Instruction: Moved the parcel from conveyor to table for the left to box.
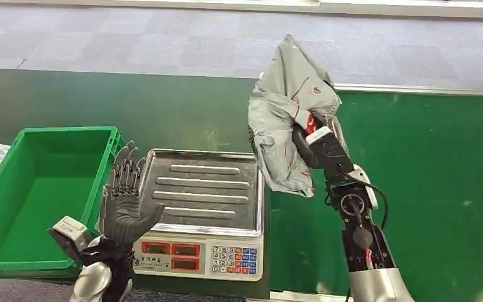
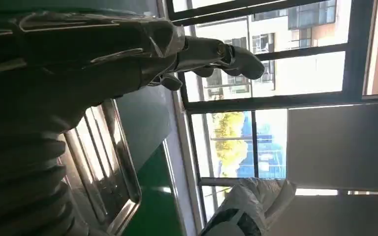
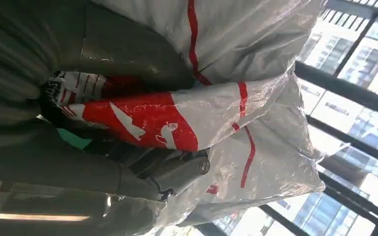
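Grey parcel [image 1: 289, 119] with red stripes and unreadable red logo, gripped aloft by right hand [image 1: 311, 141], its fingers mostly hidden, left hand [image 1: 124, 201] empty, fingers spread, beside scale [image 1: 204, 201], keypad markings too small to read.

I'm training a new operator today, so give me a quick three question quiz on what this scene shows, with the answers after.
1. True or false: the right hand holds the grey parcel up off the belt.
2. What lies between the green crate and the green conveyor belt? A) weighing scale B) cardboard box C) laptop
3. Fill in: the left hand is raised, fingers apart, holding ____.

Key: 1 true. 2 A, the weighing scale. 3 nothing.
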